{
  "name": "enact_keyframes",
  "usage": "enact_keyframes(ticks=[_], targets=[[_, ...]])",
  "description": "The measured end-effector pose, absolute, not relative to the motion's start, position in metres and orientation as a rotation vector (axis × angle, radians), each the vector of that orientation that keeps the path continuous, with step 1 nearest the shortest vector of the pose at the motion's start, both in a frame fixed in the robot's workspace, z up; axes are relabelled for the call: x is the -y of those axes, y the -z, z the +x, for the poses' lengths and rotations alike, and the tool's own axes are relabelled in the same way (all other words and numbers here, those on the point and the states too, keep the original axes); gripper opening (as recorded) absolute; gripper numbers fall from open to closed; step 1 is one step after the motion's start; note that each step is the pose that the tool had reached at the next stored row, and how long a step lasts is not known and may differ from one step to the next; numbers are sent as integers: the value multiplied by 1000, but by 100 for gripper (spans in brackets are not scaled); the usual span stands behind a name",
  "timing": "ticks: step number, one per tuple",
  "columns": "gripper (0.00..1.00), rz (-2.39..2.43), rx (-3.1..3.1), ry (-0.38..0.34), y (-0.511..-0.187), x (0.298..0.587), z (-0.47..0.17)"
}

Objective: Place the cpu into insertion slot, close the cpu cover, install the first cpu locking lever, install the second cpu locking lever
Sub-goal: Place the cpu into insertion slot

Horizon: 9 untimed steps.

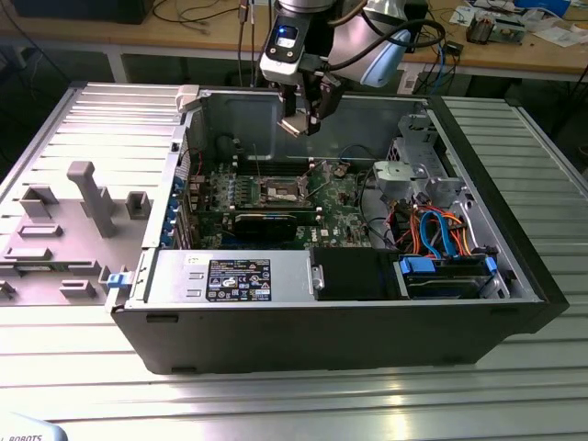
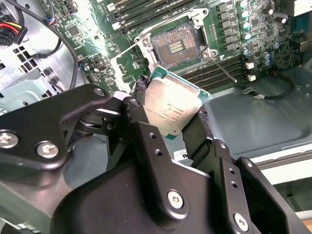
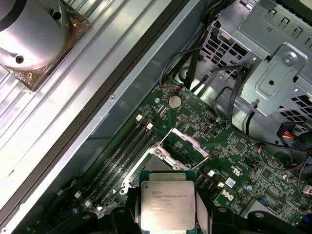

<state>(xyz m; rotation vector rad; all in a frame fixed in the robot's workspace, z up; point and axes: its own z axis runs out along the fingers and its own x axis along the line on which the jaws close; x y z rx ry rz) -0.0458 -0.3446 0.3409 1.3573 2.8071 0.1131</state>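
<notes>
Far off toward the exterior view's left of the jaws: a grey fixture tray [image 1: 83, 197] w/ upright pegs, on the ribbed metal table [image 1: 303, 404]. Next along is the open PC case [image 1: 367, 340]. On its front bay, well below the jaws, is a black sticker [image 1: 238, 278] w/ white print & symbols, not legible.

The gripper [image 1: 303, 119] hangs over the far side of the case, well above the green board [image 3: 234, 161]. Jaws are clenched on the cpu [image 2: 171, 109], w/ black fingers [image 2: 140, 90] pinching two opposite edges. The chip sits tilted between them, its metal top facing both wrist cams. Several lines of etched print run across that top, and a green rim shows round it. The cpu is clear of the board, touching only the fingers.

The insertion slot [image 2: 176, 45] lies beyond the jaw tips, apart from the chip, contacts bare. In the first wrist view the cpu cover [image 3: 187, 142] stands swung up off the socket. A thin locking lever [image 2: 220, 66] pokes out free across the memory slots [image 2: 192, 74].

In the first wrist view there is white logo print on the board just beside the held chip. A coin cell [image 3: 174, 101] sits further out from the jaws. A long black card [image 1: 265, 223] lies past the slot, further from the jaws.

Toward the exterior view's right of the jaws: a silver drive cage [image 1: 413, 170], then blue & orange cables [image 1: 441, 230].
</notes>
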Motion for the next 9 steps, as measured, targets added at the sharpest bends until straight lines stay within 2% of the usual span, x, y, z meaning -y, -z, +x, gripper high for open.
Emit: enact_keyframes(ticks=[9], targets=[[54, 1359, -2806, -113, -341, 345, -46]])
